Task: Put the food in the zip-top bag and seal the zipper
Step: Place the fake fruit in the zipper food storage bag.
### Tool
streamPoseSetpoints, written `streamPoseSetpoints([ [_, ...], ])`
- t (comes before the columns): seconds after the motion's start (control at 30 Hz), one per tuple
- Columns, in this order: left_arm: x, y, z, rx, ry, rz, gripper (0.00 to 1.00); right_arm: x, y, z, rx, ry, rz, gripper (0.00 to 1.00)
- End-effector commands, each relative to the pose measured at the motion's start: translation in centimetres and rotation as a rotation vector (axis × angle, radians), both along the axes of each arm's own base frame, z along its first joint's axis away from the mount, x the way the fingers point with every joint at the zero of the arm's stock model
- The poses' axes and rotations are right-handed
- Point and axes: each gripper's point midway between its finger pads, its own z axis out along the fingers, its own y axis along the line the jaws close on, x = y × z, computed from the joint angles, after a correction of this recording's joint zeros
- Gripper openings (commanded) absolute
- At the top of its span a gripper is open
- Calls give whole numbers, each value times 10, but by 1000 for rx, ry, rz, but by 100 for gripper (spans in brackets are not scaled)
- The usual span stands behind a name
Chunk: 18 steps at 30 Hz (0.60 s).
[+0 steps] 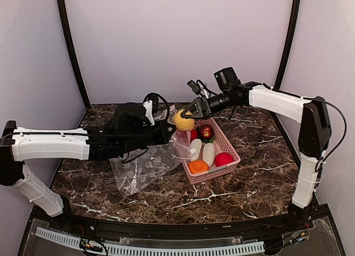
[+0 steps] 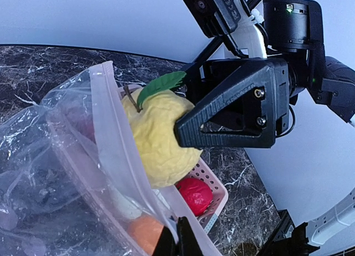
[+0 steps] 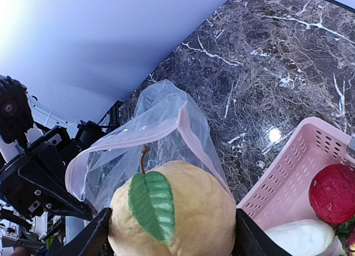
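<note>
My right gripper (image 1: 187,116) is shut on a yellowish-tan toy fruit (image 1: 183,120) with a green leaf, holding it in the air at the mouth of the clear zip-top bag (image 1: 145,164). The fruit fills the lower middle of the right wrist view (image 3: 172,211) and shows in the left wrist view (image 2: 158,135). My left gripper (image 2: 176,242) is shut on the bag's pinkish zipper edge (image 2: 113,136) and holds the mouth open (image 3: 133,139). The pink basket (image 1: 226,145) holds a dark maroon fruit (image 1: 206,131), a red one (image 1: 223,159), an orange one (image 1: 198,167) and white oblong ones (image 1: 208,154).
The basket stands right of centre on the dark marble table (image 1: 260,178), close against the bag. The left arm (image 1: 55,144) stretches across the left half. Pale walls close in the back and both sides.
</note>
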Motion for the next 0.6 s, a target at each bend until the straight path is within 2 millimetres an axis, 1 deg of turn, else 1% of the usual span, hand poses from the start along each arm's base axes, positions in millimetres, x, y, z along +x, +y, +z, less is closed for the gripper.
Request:
streamPoseSetpoints([
  [0.0,0,-3,7,-48,-24,-9,1,-6,14,4,-54,-73,-21,54],
  [0.13,3,-3,2,-27,-30,3,1,-22,20,6,-70,-105,11,58],
  [0.23,3,-1,2,-22,-33,7,1,-27,18,5,-84,-112,8,62],
  [0.33,2,4,2,-22,-36,16,1,-28,15,7,-92,-130,14,73],
  [0.37,1,6,4,-24,-39,22,1,-29,15,10,-88,-133,18,80],
  [0.43,1,10,3,-19,-41,33,1,-34,12,24,-64,-154,32,93],
  [0.5,1,15,0,-9,-42,45,1,-38,10,38,-37,-181,43,94],
  [0.57,1,19,-2,1,-42,57,1,-41,8,47,-21,-194,46,91],
])
